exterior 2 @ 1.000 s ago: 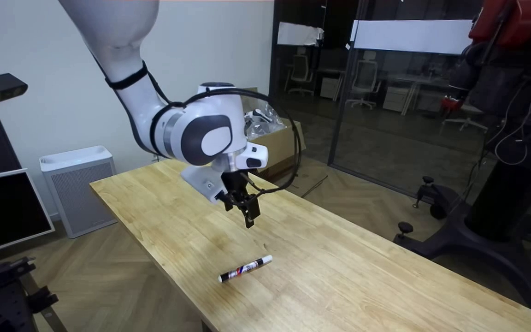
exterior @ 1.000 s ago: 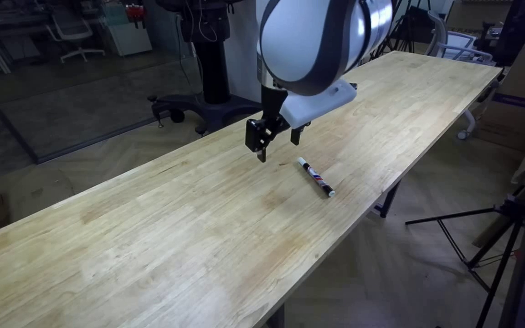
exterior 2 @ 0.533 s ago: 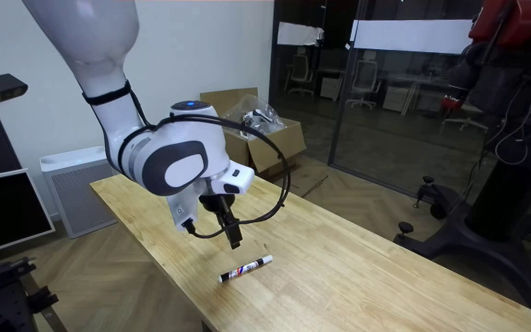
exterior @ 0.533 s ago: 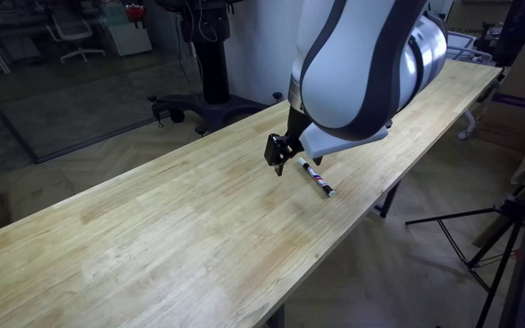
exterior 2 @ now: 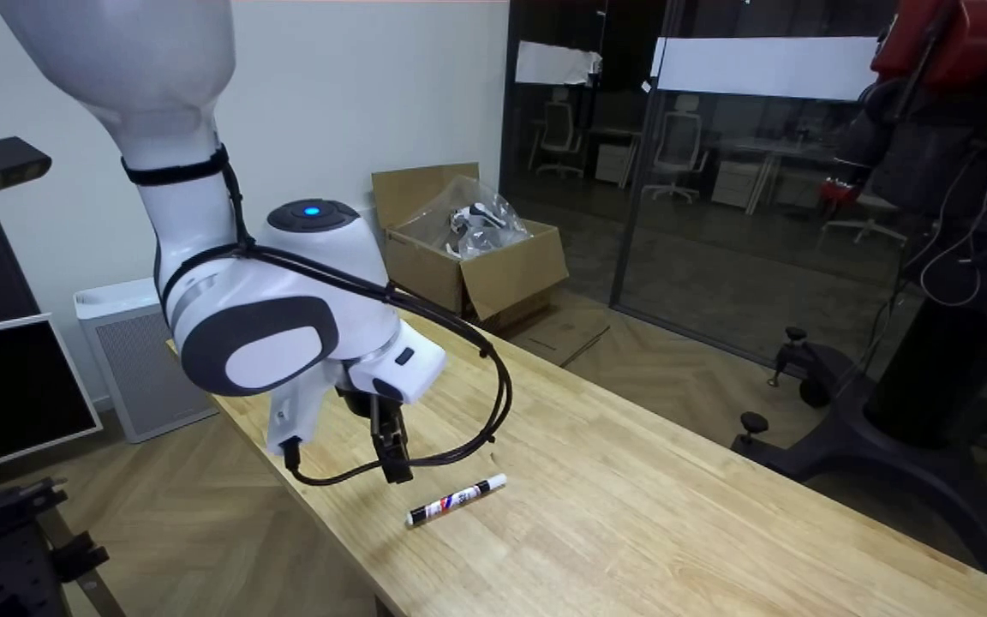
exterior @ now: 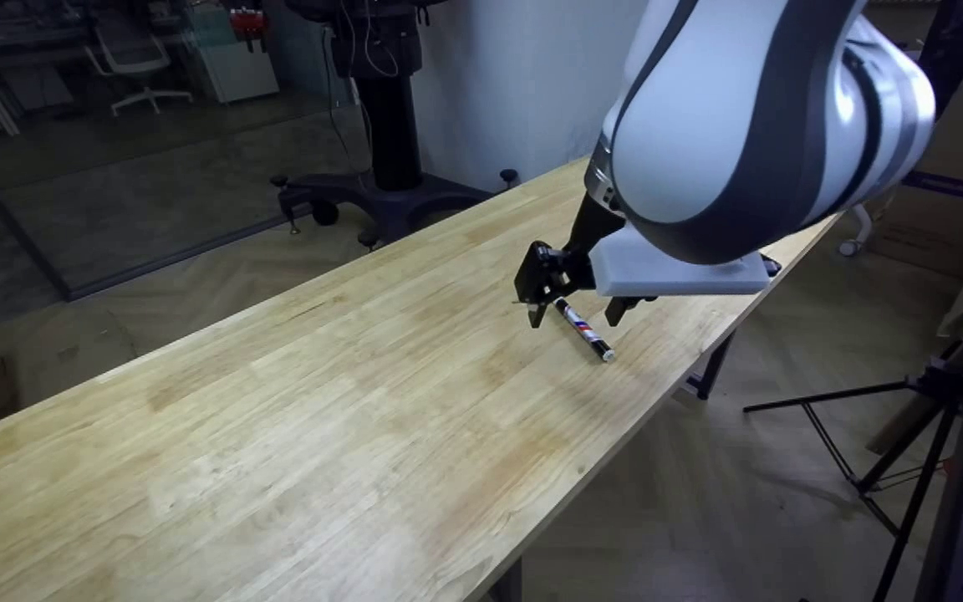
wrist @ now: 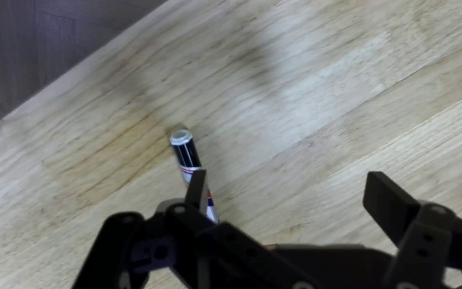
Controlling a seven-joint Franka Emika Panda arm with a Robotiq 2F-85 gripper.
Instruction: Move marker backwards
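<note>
The marker (exterior: pixel 585 332) lies flat on the wooden table. It is black with a whitish printed section and white ends, and shows in both exterior views (exterior 2: pixel 457 500). My gripper (exterior: pixel 576 316) is open and empty, pointing down some way above the table by the marker's white-capped end. In the wrist view the gripper (wrist: pixel 286 176) has its fingers wide apart. The left finger (wrist: pixel 197 188) covers part of the marker (wrist: pixel 187 154), so the marker lies under that finger and not in the middle of the gap. Its capped end is hidden there.
The long wooden table (exterior: pixel 323 401) has its near edge close to the marker's black end. A cardboard box (exterior 2: pixel 511 274) stands on the floor behind the table. A black wheeled stand (exterior 2: pixel 896 411) is beyond the far edge. A tripod (exterior: pixel 941 385) stands off the table.
My gripper has come down towards the table and across towards the marker, moving left and down in an exterior view. It stays open. The marker has not moved.
</note>
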